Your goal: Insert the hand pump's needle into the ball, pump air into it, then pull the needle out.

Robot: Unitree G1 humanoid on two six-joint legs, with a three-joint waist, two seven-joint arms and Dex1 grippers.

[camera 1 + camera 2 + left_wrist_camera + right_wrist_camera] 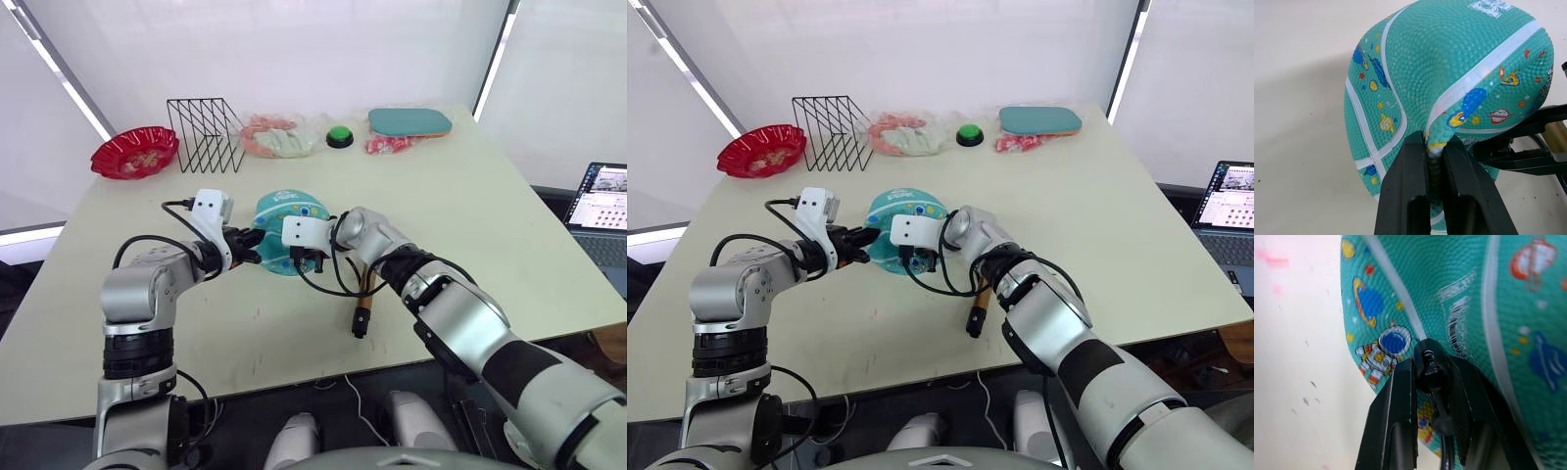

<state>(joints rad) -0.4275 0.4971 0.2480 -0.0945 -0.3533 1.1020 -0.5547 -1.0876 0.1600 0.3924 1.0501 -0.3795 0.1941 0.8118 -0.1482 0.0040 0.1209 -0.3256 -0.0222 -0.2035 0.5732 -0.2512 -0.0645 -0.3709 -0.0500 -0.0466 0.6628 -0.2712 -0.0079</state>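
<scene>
R gripper (1432, 382) clamps needle (1428, 366) fitting, prob. touching ball (1449, 88); L gripper (1435, 161) pinches ball's fold.

Around the ball (286, 233) the near flanks are blocked: the left pincer (1434, 161) pinches a fold of its skin on one side, the right pincer (1431, 377) clamps the needle (1429, 363) fitting against it on the other. The hand pump (363, 305) lies on the surface (490, 206) just right of the ball. Beyond the ball bare surface runs to the wire rack (206, 134).
</scene>
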